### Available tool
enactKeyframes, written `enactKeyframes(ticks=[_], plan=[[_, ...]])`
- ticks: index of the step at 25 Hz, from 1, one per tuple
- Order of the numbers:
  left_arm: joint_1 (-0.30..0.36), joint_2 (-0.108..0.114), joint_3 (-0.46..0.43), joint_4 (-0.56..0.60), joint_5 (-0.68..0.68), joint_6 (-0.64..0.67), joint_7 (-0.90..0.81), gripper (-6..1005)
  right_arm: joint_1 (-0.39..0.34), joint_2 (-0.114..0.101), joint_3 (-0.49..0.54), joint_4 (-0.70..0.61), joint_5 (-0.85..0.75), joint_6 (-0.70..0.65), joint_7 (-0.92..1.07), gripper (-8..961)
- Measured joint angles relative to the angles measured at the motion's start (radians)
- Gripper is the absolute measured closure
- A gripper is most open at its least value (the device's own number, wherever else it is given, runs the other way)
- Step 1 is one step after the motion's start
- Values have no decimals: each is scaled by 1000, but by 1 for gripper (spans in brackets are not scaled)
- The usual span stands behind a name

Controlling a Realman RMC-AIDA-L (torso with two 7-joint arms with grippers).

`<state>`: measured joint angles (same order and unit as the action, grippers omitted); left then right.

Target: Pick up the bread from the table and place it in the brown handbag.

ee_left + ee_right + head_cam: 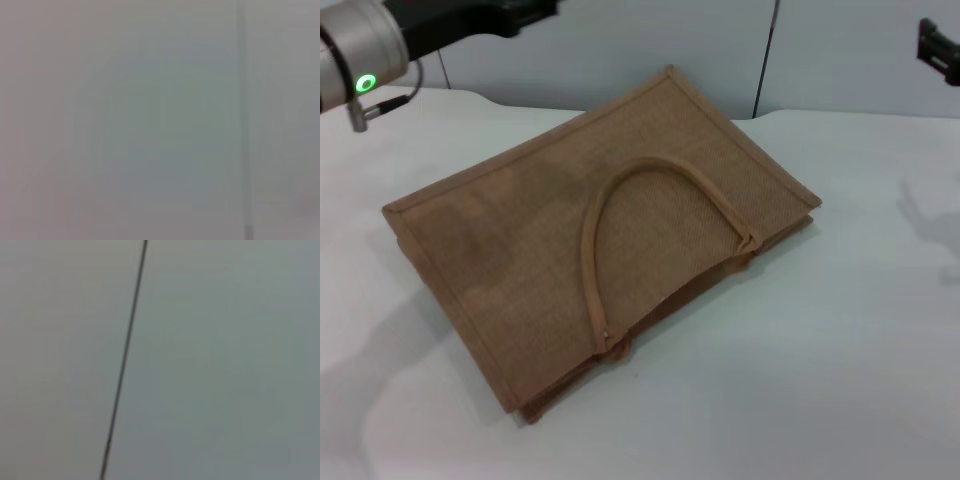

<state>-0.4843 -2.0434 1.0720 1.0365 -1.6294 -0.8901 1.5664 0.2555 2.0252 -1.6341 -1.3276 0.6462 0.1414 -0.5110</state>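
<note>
The brown handbag [600,240] lies flat on the white table [840,330] in the head view, its looped handle [650,215] resting on top and its mouth toward the near right. The bread is not in view in any frame. My left arm [370,50] shows at the top left, raised above the table's far left; its gripper is partly out of the frame. A dark part of my right arm [940,48] shows at the top right edge, raised above the table. Both wrist views show only a blank grey wall.
A grey wall with a vertical panel seam [767,55] stands behind the table. The seam also shows in the left wrist view [242,120] and in the right wrist view [125,355].
</note>
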Motion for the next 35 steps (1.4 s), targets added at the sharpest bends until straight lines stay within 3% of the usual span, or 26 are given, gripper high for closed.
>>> enactKeyframes(ticks=[7, 14, 18, 25, 29, 35], plan=[[44, -3, 114, -46, -195, 234, 188, 275, -19, -1, -98, 124, 3, -302, 65, 161], [86, -3, 259, -88, -580, 364, 535, 276, -16, -4, -210, 279, -3, -628, 191, 161], [82, -3, 300, -184, -831, 341, 756, 276, 6, -5, -288, 425, -8, -851, 253, 161], [64, -4, 343, -384, -1157, 178, 1101, 277, 115, -5, -340, 636, -6, -908, 336, 161], [52, -6, 358, -508, -1251, 75, 1190, 277, 128, -4, -347, 701, -4, -961, 367, 161], [19, -7, 351, -639, -1269, 8, 1220, 278, 150, -2, -347, 774, 0, -973, 370, 161]])
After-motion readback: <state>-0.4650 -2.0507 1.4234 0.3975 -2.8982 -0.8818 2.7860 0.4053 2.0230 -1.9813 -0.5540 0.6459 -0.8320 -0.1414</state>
